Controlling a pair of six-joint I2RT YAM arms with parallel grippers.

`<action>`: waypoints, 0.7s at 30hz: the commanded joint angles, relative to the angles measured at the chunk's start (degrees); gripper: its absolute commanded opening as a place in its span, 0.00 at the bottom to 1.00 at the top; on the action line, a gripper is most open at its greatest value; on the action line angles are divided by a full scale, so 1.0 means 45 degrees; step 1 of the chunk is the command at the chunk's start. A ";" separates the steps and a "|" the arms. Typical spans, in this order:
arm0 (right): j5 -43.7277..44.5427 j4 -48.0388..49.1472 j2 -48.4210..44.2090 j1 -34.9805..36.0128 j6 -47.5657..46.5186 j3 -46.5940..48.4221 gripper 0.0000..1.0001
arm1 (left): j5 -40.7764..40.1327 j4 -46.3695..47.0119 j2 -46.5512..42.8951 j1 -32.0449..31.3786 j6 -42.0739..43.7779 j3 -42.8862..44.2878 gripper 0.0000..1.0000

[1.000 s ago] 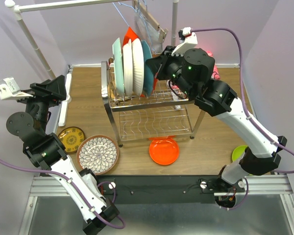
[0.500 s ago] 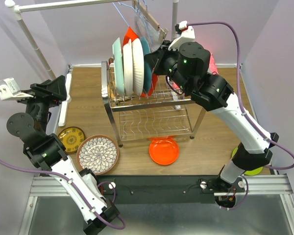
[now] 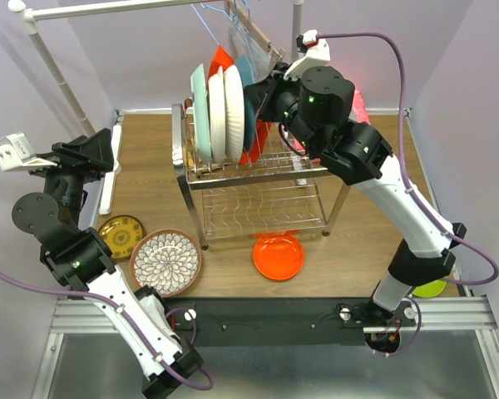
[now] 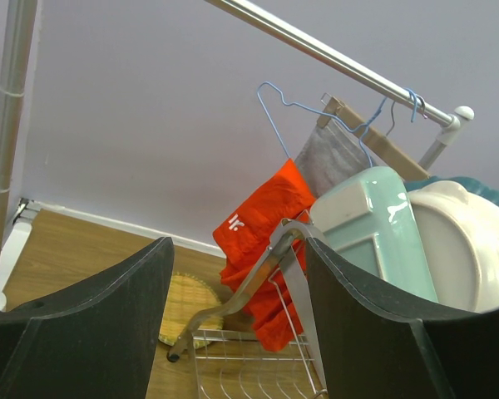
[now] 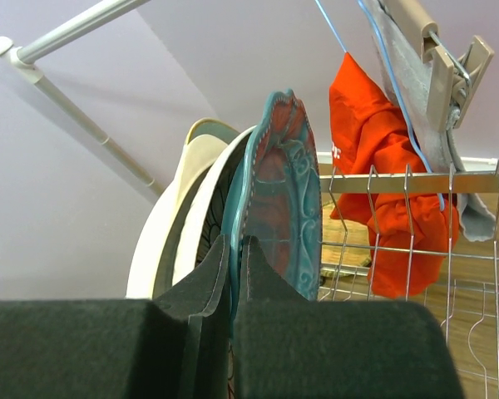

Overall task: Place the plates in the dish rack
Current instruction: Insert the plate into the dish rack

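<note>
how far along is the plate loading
Done: a mint plate and two white plates stand in the dish rack's upper slots. In hand: right gripper is shut on the teal plate, at the rack beside them. Still to go: orange plate, floral plate, small yellow plate, lime plate on the table; left gripper open, empty.

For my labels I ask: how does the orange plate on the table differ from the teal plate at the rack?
The orange plate lies flat on the table; the teal plate stands on edge at the dish rack. The orange plate is free; the right gripper pinches the teal plate's rim. The orange plate looks plain; the teal plate has a raised pattern. Both are round.
</note>
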 commanded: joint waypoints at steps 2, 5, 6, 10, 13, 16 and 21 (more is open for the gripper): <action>0.0107 0.1897 0.0005 0.0087 0.0521 0.0742 0.01 | -0.0034 0.0011 -0.0141 -0.0082 0.0057 0.0154 0.73; 0.0010 0.1897 0.0063 0.0087 0.0560 0.0801 0.01 | -0.0034 0.0050 -0.0141 -0.0082 0.0057 0.0115 0.73; -0.0010 0.1897 0.0083 0.0087 0.0560 0.0820 0.01 | -0.0053 0.0050 -0.0102 -0.0082 0.0057 0.0095 0.73; 0.0146 0.1897 0.0239 0.0087 0.0521 0.1015 0.01 | -0.0034 0.0128 -0.0121 -0.0082 0.0037 0.0017 0.73; 0.0146 0.1897 0.0278 0.0087 0.0502 0.1074 0.01 | -0.0034 0.0167 -0.0141 -0.0082 0.0037 -0.0042 0.73; 0.0127 0.1897 0.0317 0.0107 0.0482 0.1094 0.01 | -0.0015 0.0226 -0.0121 -0.0062 -0.0021 -0.0081 0.73; 0.0088 0.1897 0.0396 0.0107 0.0579 0.1153 0.01 | -0.0034 0.0246 -0.0160 -0.0082 -0.0041 -0.0120 0.73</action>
